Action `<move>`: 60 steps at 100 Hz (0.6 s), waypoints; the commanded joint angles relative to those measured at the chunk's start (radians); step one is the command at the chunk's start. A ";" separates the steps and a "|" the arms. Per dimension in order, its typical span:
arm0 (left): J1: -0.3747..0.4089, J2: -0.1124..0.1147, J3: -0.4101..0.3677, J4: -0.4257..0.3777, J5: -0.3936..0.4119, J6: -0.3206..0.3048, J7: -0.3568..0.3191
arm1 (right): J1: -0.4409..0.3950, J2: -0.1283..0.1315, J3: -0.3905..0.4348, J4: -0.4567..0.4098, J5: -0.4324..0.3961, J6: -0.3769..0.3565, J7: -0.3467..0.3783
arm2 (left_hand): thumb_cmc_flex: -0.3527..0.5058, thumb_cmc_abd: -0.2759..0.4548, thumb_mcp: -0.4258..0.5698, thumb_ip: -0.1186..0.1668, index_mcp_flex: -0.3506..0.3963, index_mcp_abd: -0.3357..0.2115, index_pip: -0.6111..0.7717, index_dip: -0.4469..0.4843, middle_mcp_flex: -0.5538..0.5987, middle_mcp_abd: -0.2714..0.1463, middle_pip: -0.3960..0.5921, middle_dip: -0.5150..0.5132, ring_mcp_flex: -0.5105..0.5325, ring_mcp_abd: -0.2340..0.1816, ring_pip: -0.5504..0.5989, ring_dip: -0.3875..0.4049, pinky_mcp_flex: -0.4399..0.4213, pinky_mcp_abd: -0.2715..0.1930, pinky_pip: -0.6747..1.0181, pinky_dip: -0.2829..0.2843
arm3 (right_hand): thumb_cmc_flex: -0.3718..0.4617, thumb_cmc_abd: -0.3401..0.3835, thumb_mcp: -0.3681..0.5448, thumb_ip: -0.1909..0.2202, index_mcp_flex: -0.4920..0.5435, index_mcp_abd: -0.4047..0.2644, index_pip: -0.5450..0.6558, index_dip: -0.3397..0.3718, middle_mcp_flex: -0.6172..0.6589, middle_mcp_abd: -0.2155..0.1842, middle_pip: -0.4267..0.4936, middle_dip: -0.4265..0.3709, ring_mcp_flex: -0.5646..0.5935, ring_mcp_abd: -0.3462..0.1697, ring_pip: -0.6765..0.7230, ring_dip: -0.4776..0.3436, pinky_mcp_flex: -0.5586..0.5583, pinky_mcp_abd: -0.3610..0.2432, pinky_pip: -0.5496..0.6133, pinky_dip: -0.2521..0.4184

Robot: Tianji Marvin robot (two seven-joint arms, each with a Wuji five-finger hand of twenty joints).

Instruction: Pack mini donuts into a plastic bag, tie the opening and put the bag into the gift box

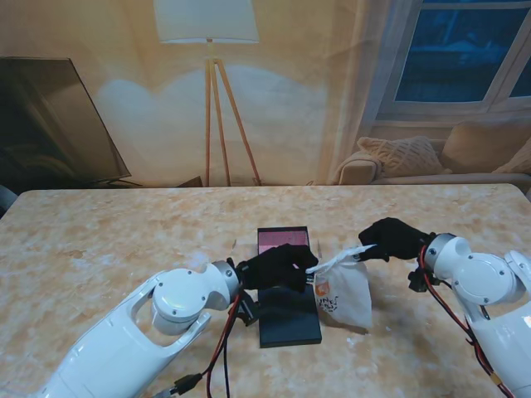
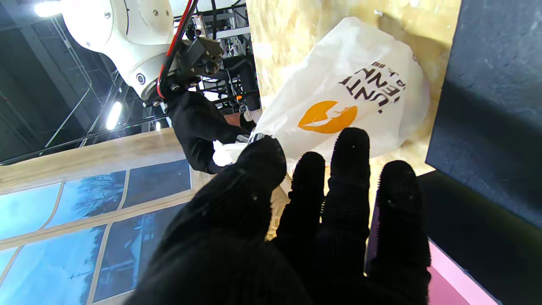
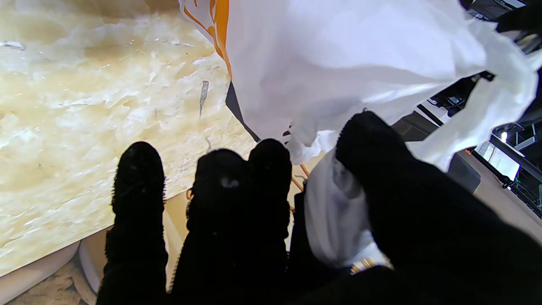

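I work at a marble-look table (image 1: 99, 240) before a living-room backdrop: floor lamp (image 1: 209, 50), sofa (image 1: 431, 162), window (image 1: 465, 54); studio rigging shows in wrist views.

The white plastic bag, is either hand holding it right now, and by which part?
Both are. The right hand and the left hand each pinch a twisted end of the plastic bag at its gathered opening.

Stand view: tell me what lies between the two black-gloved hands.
The twisted neck of the white plastic bag with the orange logo spans the gap, pinched by the left hand and right hand. The stand view shows it.
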State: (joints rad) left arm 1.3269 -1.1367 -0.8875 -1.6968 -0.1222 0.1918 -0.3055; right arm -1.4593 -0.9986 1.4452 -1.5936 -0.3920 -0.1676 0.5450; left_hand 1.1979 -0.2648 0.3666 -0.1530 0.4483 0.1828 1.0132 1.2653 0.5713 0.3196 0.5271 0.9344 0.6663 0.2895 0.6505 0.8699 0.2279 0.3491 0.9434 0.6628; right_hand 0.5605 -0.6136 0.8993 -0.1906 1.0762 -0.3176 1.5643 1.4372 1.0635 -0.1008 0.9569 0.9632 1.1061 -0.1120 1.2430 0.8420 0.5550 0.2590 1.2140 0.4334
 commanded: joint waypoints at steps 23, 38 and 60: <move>0.001 0.014 0.001 0.016 -0.002 -0.006 -0.057 | -0.001 -0.010 -0.003 0.007 -0.016 0.021 -0.010 | -0.021 -0.007 0.099 0.023 0.094 -0.003 0.099 0.067 -0.013 -0.027 -0.012 0.025 -0.036 0.017 -0.017 0.021 -0.023 -0.015 -0.012 0.004 | 0.006 0.011 0.022 0.005 0.032 -0.011 0.065 0.023 0.018 -0.025 0.020 0.013 0.002 -0.025 0.012 0.015 0.001 0.010 0.006 -0.007; 0.002 0.025 0.001 0.020 0.007 -0.022 -0.087 | 0.003 -0.013 -0.004 0.013 -0.016 0.036 -0.020 | -0.044 -0.015 0.126 0.025 0.099 -0.010 0.093 0.070 -0.007 -0.031 -0.015 0.032 -0.037 0.019 -0.016 0.024 -0.024 -0.011 0.002 0.021 | 0.016 0.042 0.000 0.002 0.025 -0.005 0.068 0.025 0.014 -0.018 0.022 0.013 -0.003 -0.020 0.017 0.017 -0.004 0.013 0.009 -0.005; 0.006 0.038 0.000 0.021 0.025 -0.044 -0.119 | 0.007 -0.022 -0.006 0.024 0.012 0.092 -0.041 | -0.049 -0.015 0.136 0.024 0.097 -0.010 0.089 0.068 0.000 -0.034 -0.016 0.037 -0.034 0.019 -0.015 0.026 -0.015 -0.010 0.018 0.034 | 0.067 0.257 -0.236 0.050 0.016 0.045 0.089 0.061 -0.004 0.028 0.044 -0.007 -0.026 0.018 0.051 0.026 -0.037 0.033 0.021 0.014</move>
State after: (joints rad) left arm 1.3257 -1.1044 -0.8874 -1.6741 -0.1016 0.1497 -0.4047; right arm -1.4501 -1.0121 1.4397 -1.5795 -0.3791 -0.0785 0.5013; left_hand 1.1538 -0.2919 0.4541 -0.1535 0.4609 0.1801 1.0131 1.2876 0.5713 0.3091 0.5189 0.9609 0.6393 0.3007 0.6445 0.8715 0.2139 0.3491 0.9433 0.6653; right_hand 0.5763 -0.4554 0.6856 -0.1951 1.0731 -0.2867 1.5704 1.4638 1.0629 -0.0955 0.9700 0.9624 1.0938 -0.0961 1.2573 0.8420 0.5329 0.2724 1.2139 0.4334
